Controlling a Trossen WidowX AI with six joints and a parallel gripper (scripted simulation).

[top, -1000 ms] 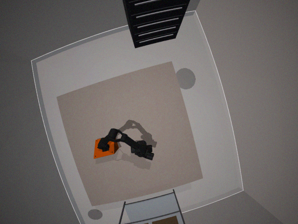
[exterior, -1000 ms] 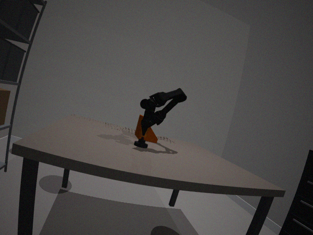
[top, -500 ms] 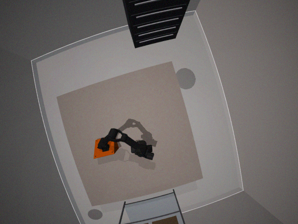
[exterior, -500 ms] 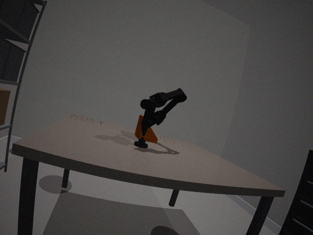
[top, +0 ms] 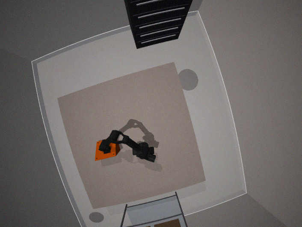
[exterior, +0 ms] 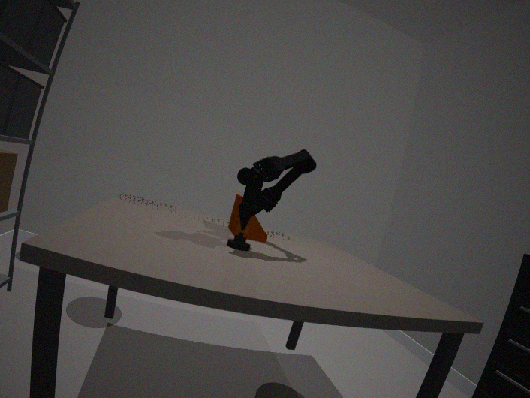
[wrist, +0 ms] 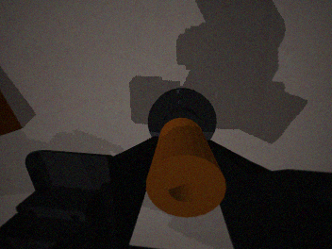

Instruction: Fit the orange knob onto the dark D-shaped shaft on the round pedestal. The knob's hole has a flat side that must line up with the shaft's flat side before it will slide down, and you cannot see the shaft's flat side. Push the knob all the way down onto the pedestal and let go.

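Note:
The orange knob (wrist: 200, 195) is upright between the fingers in the wrist view. My gripper (wrist: 181, 142) (exterior: 242, 230) is shut on it. The round dark pedestal (wrist: 181, 100) (exterior: 238, 245) stands on the table directly below the knob's lower end. The dark shaft is hidden under the knob in the wrist view. How far the knob is down on the shaft, and how the two flat sides lie, cannot be told. In the top view the arm hides the knob and pedestal.
An orange angled mount (top: 111, 151) (exterior: 256, 230) stands on the table (top: 151, 97) (exterior: 299, 282) behind the pedestal in the exterior view, at the arm's base. Its edge (wrist: 8, 118) shows at the wrist view's left. A dark drawer cabinet (top: 158, 23) and a shelf rack stand off the table.

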